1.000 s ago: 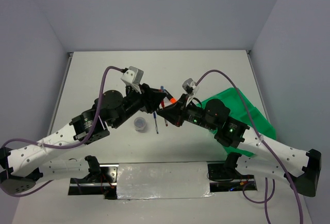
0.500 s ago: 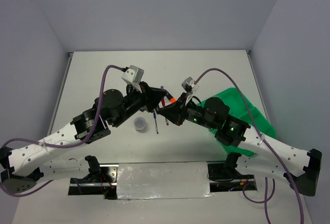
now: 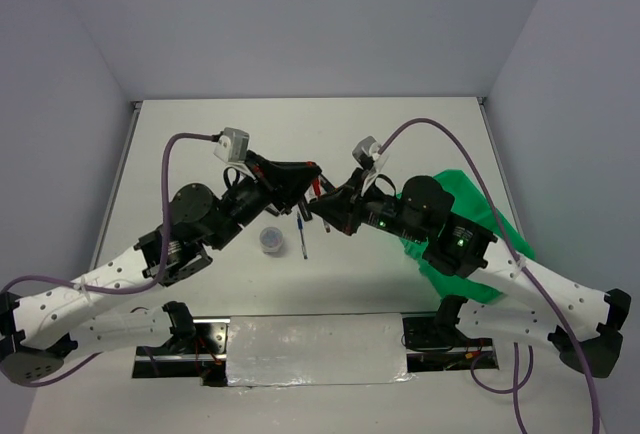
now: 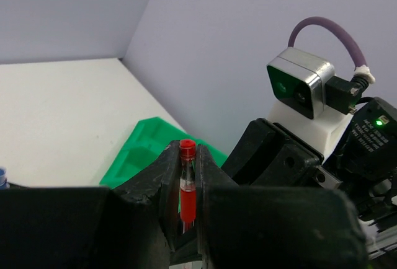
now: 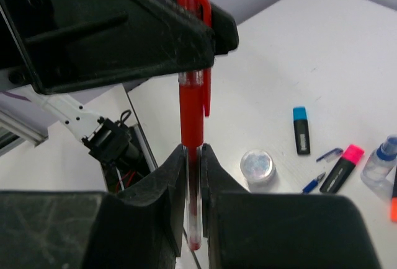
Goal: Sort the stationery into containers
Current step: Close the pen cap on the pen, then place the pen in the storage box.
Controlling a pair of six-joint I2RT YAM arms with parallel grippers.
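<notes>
The left arm's pincer (image 4: 186,160) is clamped on a thin red plastic pen (image 4: 187,198) near its clip end and holds it well above the white tabletop (image 3: 200,144). It seems to be offering the pen sideways, because the tray lies on the other arm's side.

On the tabletop at about 7 o'clock from the pen sits a round greyish tub (image 3: 271,241), and a thin blue pen (image 3: 303,238) lies just beside it at about 6 o'clock. The right wrist view shows more loose stationery near the tub:
- a short black highlighter with a blue cap (image 5: 301,131)
- a black highlighter with a pink cap (image 5: 345,165)
- a white bottle with a blue cap (image 5: 379,162)

None of these is in a compartment, so I judge the sorting to be at an early stage.

The right arm's pincer (image 5: 193,160) is closed on the lower barrel of the same red pen, so both pincers grip it at once, one above the other. This reads as a hand-over in mid-air. The right arm is the natural carrier, since the bright green plastic tray with rectangular compartments (image 3: 478,216) lies at about 4 o'clock from the pen, partly under that arm.

The left pincer probably has to let go before the right arm draws away, otherwise the thin barrel could bend or twist out of line.
</notes>
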